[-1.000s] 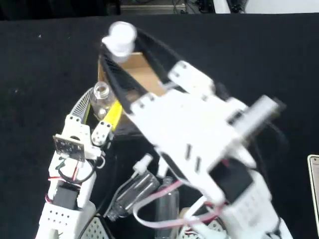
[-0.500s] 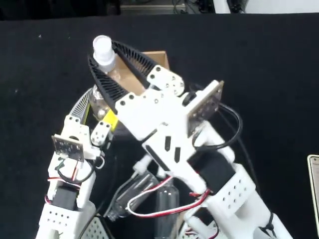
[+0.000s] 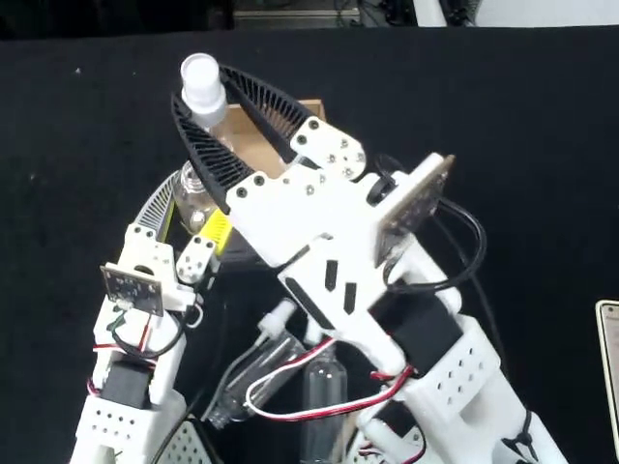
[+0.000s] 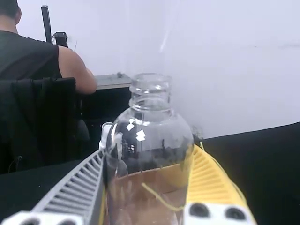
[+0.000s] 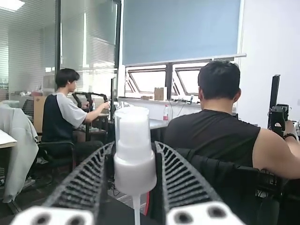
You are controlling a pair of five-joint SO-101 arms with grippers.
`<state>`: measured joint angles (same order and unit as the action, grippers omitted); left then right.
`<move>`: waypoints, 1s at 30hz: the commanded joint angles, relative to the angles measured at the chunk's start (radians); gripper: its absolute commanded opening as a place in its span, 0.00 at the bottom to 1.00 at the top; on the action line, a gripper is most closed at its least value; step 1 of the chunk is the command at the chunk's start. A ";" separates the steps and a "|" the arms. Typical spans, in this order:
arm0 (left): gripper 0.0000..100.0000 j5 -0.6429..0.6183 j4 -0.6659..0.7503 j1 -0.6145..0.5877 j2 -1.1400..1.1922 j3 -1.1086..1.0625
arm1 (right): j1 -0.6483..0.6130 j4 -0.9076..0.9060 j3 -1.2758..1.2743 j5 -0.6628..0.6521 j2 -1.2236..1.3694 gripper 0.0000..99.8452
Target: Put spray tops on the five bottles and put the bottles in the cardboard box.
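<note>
My left gripper (image 3: 196, 198) stands at the left of the table, shut on a clear uncapped bottle (image 3: 196, 186) that it holds upright. In the left wrist view the bottle (image 4: 147, 150) sits between the grey finger (image 4: 75, 187) and the yellow finger (image 4: 208, 183), its neck open. My right gripper (image 3: 203, 97) is shut on a white spray top (image 3: 200, 79), held just beyond and above the bottle's neck. The spray top (image 5: 134, 154) hangs with its tube pointing down between the black ribbed fingers (image 5: 84, 180). The cardboard box (image 3: 280, 130) lies behind, mostly hidden by the right arm.
Two more clear bottles (image 3: 259, 372) (image 3: 324, 401) lie between the arm bases at the near edge; each carries a white spray top. A pale flat object (image 3: 609, 338) sits at the table's right edge. The black tabletop (image 3: 503, 126) is open at the far right.
The right arm swung left and turned, carrying the spray top from over the box toward the spot above the held bottle. The left arm kept still.
</note>
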<state>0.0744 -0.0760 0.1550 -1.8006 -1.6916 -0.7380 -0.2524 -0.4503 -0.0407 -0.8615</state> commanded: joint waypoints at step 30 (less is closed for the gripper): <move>0.03 0.005 -0.003 0.015 -0.023 -0.010 | -0.078 -0.276 -0.070 -0.005 0.001 0.21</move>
<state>0.0744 -0.0760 0.1626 -1.8006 -1.6916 -0.7733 -0.4242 -0.6114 -0.0407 -0.8615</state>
